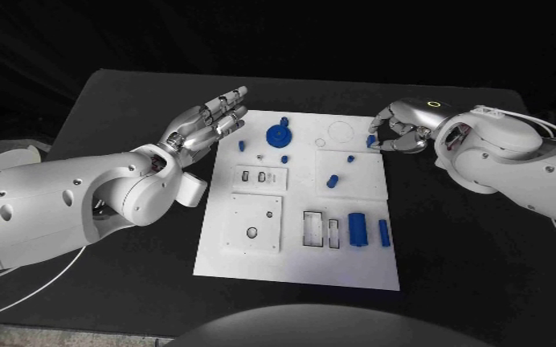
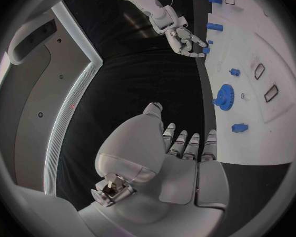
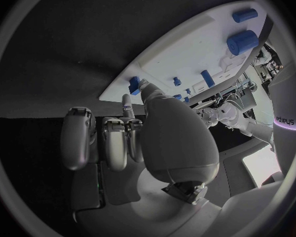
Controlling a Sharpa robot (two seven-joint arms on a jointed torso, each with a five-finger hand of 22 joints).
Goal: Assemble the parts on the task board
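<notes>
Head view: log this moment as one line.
left robot hand: open, beside white task board | right robot hand: touches small blue part at board's edge

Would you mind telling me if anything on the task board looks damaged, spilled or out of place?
Nothing stands out. The task board lies flat, the loose blue parts, including the blue gear, sit on it, and the right hand touches a small blue part at its edge.

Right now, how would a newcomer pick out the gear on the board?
Find the white task board mid-table. Near its far edge, beside the left hand, lies the blue gear: round, toothed, and the widest blue part in that far row.
</notes>
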